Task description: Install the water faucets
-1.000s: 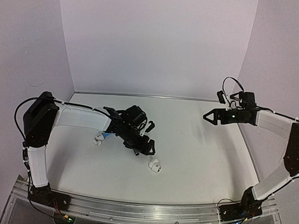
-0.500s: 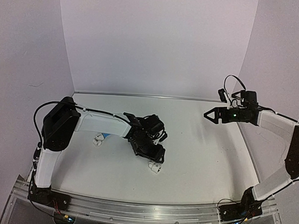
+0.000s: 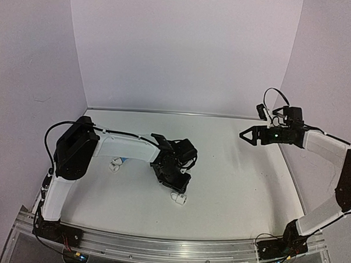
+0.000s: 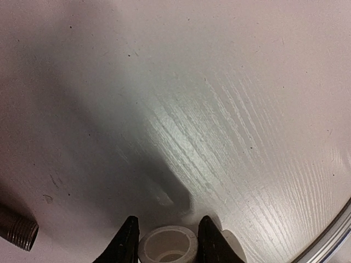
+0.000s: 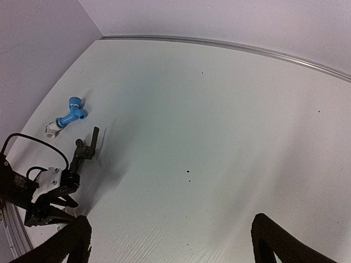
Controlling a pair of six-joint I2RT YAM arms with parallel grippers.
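Observation:
My left gripper (image 3: 176, 188) (image 4: 168, 220) reaches down at the table's middle front. Its two fingers press on either side of a small white pipe fitting (image 4: 167, 245) (image 3: 179, 198) that stands open end up on the table. The dark metal faucet (image 5: 85, 148) lies just beside it, its threaded end (image 4: 16, 233) showing at the lower left of the left wrist view. Further left lies the light blue faucet (image 5: 71, 114) (image 3: 121, 160), with another white fitting (image 5: 51, 129) on its end. My right gripper (image 3: 241, 136) (image 5: 171, 222) hangs open and empty above the table's right side.
White walls close in the table at the back and on both sides. An aluminium rail (image 3: 176, 245) runs along the near edge, and it also shows in the corner of the left wrist view (image 4: 329, 233).
The left arm has swung right and toward the front, from the dark faucet to the white fitting, and its jaws have narrowed onto it. The right arm has barely moved.

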